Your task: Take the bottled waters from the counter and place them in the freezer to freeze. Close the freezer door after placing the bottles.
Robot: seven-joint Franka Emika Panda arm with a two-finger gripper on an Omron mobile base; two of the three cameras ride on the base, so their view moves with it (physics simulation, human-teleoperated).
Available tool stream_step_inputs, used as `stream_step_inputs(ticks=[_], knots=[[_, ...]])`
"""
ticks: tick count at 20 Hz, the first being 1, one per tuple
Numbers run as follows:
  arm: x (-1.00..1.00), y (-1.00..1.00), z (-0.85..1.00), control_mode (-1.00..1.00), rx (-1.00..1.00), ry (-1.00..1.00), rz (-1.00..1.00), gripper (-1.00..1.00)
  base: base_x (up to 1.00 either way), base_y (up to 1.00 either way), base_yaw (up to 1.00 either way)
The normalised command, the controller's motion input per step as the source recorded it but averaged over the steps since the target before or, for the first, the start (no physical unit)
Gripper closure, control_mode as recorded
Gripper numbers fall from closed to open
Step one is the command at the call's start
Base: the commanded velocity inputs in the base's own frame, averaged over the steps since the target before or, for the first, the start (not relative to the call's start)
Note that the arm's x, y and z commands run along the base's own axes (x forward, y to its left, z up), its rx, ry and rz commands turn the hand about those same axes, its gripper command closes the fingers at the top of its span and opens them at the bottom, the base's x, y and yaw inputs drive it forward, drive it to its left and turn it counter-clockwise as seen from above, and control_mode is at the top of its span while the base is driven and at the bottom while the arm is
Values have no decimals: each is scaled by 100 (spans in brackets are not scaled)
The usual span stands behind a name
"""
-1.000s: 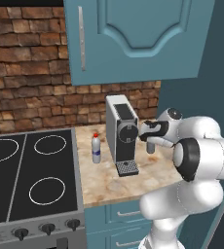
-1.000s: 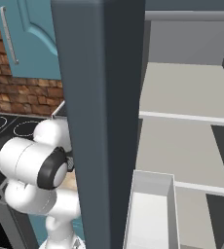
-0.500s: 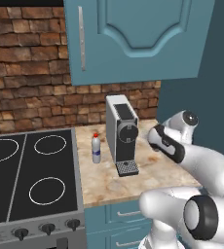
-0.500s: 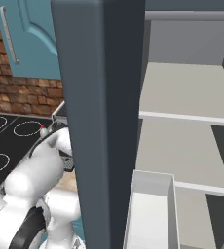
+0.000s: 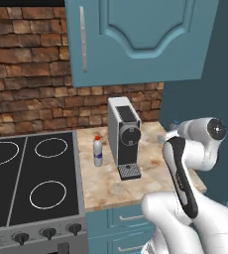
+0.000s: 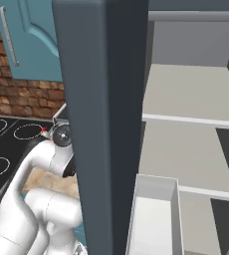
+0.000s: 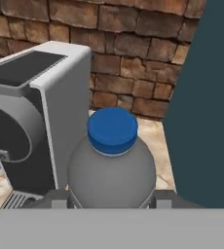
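Arm point(image 5: 185, 173) bent, reaching forward; pincer point(image 7: 111, 197) clamped on grey-blue bottle point(image 7: 111, 170), fingertips point(image 7: 60, 198) flanking it.

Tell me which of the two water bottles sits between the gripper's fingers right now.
The grey bottle with the blue cap, to the right of the coffee machine. The red-capped bottle stands untouched on the counter, left of the machine.

We saw a grey bottle point(image 7: 111, 175) with a blue cap, a second bottle point(image 5: 98, 152) clear-white with red cap and blue label, a grey-and-black coffee machine point(image 5: 124, 137), a beige marbled counter point(image 5: 111, 181), a reddish-brown brick wall point(image 5: 31, 89), teal cabinets point(image 5: 141, 39), a slate-blue freezer door point(image 6: 104, 124) and grey shelves point(image 6: 191, 94).
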Motion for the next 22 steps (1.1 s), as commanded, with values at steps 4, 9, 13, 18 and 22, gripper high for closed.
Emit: stream_step_inputs(ticks=[4, 9, 13, 18, 22], knots=[[-89, 7, 100, -100, 0, -9, -7, 100, 0, 0, 0], [-77, 9, 100, -100, 9, 2, -7, 100, 0, 0, 0], [-96, 29, 69, -100, 14, 1, -12, 100, 0, 0, 0], [-20, 11, -2, 100, 0, -4, -5, 100, -80, 46, -23], [0, 0, 0, 100, 0, 0, 0, 100, -100, 46, -31]])
